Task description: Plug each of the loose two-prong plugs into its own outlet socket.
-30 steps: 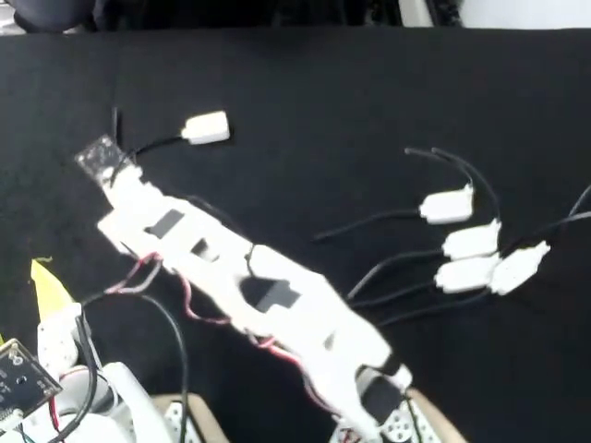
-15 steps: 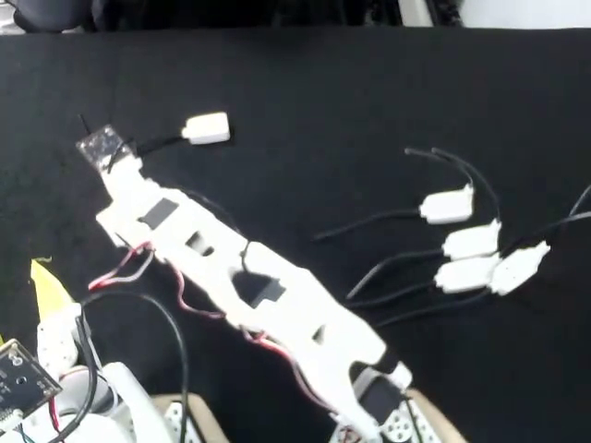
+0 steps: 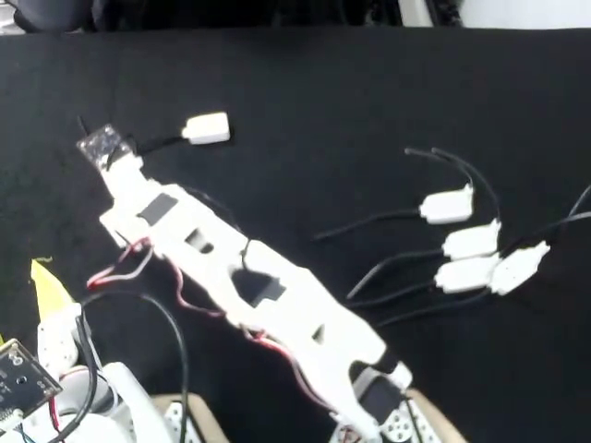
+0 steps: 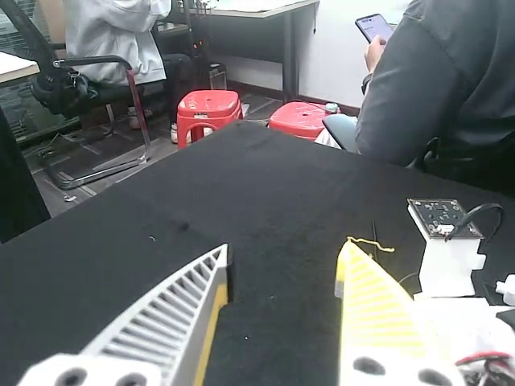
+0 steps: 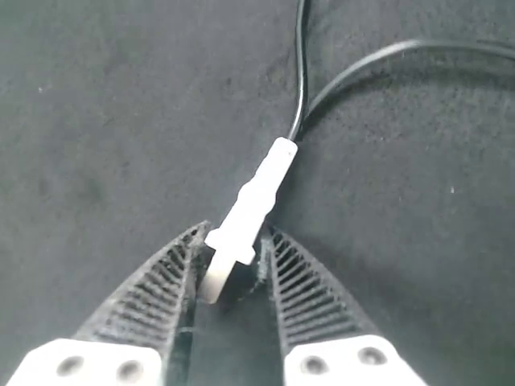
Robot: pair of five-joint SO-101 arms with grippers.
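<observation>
L gripper [image 4: 286, 249] nearest, fingers apart, nothing btwn, over black table [image 3: 323, 111]. Four white cable ends [image 3: 471, 242] bunched mid-table, right side of high view. Farther back, R gripper [image 5: 233, 233] clamped on white plug [image 5: 257, 189], cord trailing away; single white cable end [image 3: 205, 128] nearby.

- R claw [image 3: 102, 146] at counter's [image 3: 314, 83] 10 o'clock, plug [image 5: 241, 221] in its grip.
- Single connector [image 3: 206, 128] near, at claw's 2 o'clock.
- Four-connector cluster [image 3: 473, 245] at counter's 3 o'clock, well apart.
- L claw [image 4: 282, 256] at 8 o'clock.
</observation>
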